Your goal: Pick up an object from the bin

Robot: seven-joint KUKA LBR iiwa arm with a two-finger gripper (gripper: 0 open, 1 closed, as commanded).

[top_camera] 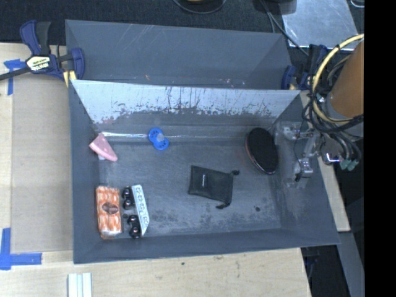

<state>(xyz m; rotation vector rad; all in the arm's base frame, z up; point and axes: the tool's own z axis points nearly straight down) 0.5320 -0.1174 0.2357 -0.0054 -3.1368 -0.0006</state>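
My gripper (302, 164) hangs at the bin's right side, above the sloping right wall. Just left of it a black oval disc with a red edge (262, 150) leans against the right end of the bin floor. A flat black pouch with a short cord (211, 185) lies in the middle of the floor, well to the left of the gripper. Nothing shows in the gripper.
A small blue ring (158, 138) and a pink wedge-shaped piece (103, 147) lie by the back wall at the left. An orange patterned packet with black round parts and a white label (120, 211) sits in the front left corner. The arm's cables loop above the gripper.
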